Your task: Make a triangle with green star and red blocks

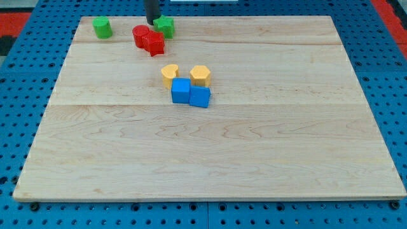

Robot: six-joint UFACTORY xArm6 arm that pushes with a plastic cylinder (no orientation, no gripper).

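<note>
A green star [165, 26] lies near the view's top, left of centre. Two red blocks lie just left of it: a red cylinder [140, 35] and a red star-like block [153, 43], touching each other. The green star sits close to the red pair, at its upper right. My tip [152, 23] stands at the view's top edge, right beside the green star's left side and just above the red blocks. The rod's upper part runs out of the frame.
A green cylinder [102, 27] stands at the top left of the wooden board [210, 152]. Near the middle lie a yellow heart [169, 74], a yellow hexagon [200, 75] and two blue cubes [181, 91] [200, 97], clustered together.
</note>
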